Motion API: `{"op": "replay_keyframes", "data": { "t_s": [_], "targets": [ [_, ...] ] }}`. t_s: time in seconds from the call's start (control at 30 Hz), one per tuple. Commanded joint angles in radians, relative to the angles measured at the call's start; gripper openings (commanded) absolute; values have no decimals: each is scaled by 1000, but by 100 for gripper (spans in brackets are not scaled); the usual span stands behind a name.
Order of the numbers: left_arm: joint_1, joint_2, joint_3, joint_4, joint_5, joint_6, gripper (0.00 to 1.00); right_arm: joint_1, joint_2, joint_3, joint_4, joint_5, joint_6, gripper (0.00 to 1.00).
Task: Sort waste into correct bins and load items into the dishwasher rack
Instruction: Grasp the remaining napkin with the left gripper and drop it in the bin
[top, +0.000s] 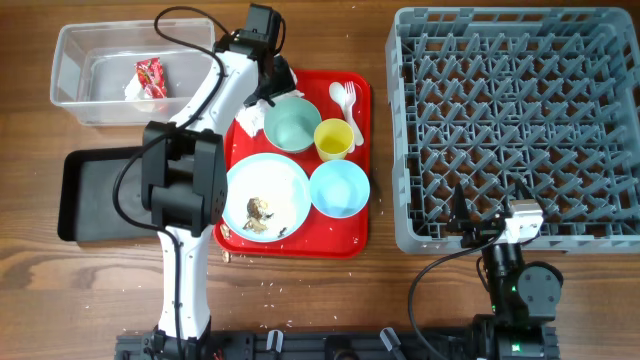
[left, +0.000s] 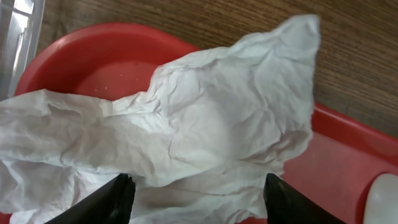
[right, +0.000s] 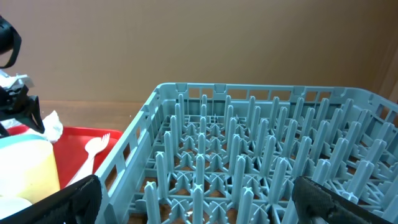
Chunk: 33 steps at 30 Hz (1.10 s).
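At the far left of the worktop, a clear tub holding a red-and-white scrap is seen, with a black tray just below it. Further right, the left pincer is lowered over the back left corner of the red tray. Its fingers are spread to either side of the crumpled white napkin, which lies on that corner and is not yet pinched.

A shallow closure is judged the main risk. Only a loose fold might be caught, and the napkin could slip free on the way to a bin. The mint green bowl sits just beside it, so a trailing edge could drag across the rim. The yellow cup beyond could be nudged too.

Scraps lie on the light blue plate. At the right, the grey rack holds no dishes, and the right pincer is held wide apart, grasping nothing.
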<state>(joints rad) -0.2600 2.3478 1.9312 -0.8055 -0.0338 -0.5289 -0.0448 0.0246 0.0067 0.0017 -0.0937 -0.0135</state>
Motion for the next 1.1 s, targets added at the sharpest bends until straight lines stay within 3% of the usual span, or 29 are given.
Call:
{"op": "replay_keyframes", "data": {
  "t_s": [0.0,0.17,0.33,0.4,0.47,0.63,1.07],
  "targets": [
    [5,37,12,-5,-24,-114,67,-5,0,-2,5,-10,-11,100],
    [5,43,12,-7,-28,-119,65,-5,0,-2,5,-10,-10,100],
    [3,43,12,-21,-27,-120,46,-5,0,-2,5,-10,-10,100],
    [3,43,12,-29,-27,-119,29,-5,0,-2,5,-10,-10,100],
    [3,43,12,-33,-27,-119,4,-5,0,-2,5,-10,-10,100],
    [8,10,12,-44,-28,-119,4,-5,0,-2,5,-10,-10,100],
    [67,-283,12,-19,-158,-120,4,-5,0,-2,5,-10,-10,100]
  ]
}}
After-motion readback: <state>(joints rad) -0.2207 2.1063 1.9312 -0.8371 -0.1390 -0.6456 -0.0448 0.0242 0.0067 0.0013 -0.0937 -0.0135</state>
